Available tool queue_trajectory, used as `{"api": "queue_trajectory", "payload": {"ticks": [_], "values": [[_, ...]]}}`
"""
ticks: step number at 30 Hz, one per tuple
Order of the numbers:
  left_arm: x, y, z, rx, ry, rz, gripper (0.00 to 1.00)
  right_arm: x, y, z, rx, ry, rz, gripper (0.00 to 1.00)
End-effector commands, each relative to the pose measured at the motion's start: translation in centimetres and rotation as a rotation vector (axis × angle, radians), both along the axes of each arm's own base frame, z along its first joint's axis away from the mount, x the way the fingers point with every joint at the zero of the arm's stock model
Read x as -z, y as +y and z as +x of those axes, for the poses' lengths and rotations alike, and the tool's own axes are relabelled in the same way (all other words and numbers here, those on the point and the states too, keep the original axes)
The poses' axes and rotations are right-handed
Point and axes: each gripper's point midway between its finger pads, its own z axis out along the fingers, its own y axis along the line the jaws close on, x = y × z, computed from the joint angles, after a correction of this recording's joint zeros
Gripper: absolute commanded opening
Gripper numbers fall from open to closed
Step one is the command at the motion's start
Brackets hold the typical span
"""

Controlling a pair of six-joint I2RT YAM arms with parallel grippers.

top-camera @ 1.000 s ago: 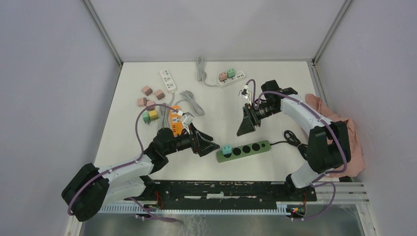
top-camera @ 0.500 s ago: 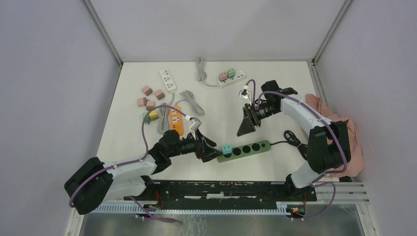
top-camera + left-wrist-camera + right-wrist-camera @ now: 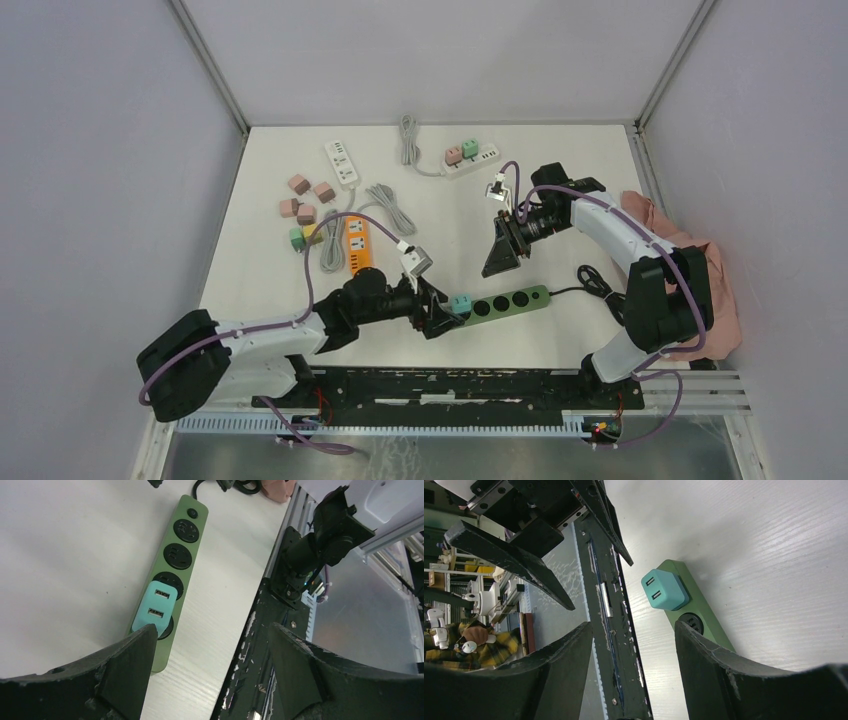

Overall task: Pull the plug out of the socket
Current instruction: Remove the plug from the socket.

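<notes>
Our left claw (image 3: 212,632) stands wide open and holds nothing; the teal plug (image 3: 156,606) sits just ahead of one finger (image 3: 120,660), and we cannot tell whether they touch. The plug is seated in the end socket of the green power strip (image 3: 184,542) nearest this claw. Our left arm reaches low along the counter (image 3: 60,555). Our right claw (image 3: 500,266), partly open and empty, hangs above the counter beyond the strip.
</notes>
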Motion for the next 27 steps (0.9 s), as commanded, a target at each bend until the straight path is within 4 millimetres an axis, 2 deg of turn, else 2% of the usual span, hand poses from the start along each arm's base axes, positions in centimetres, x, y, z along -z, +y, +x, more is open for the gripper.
{"api": "queue_trajectory", "payload": {"ticks": [1, 11, 19, 27], "values": [[-1.4, -0.3, 1.3, -0.043, -0.11, 0.011, 0.87, -2.0, 0.2, 0.7, -0.01, -0.087, 0.036, 0.67], [-2.1, 0.5, 1.5, -0.071, -0.157, 0.032, 0.87, -1.9, 0.1, 0.6, -0.011, -0.083, 0.035, 0.67], [-1.9, 0.2, 1.3, -0.064, -0.167, 0.068, 0.87, -1.9, 0.1, 0.6, -0.014, -0.086, 0.036, 0.67], [-1.9, -0.5, 0.2, -0.01, -0.198, 0.104, 0.87, -1.9, 0.1, 0.6, -0.017, -0.086, 0.036, 0.67]]}}
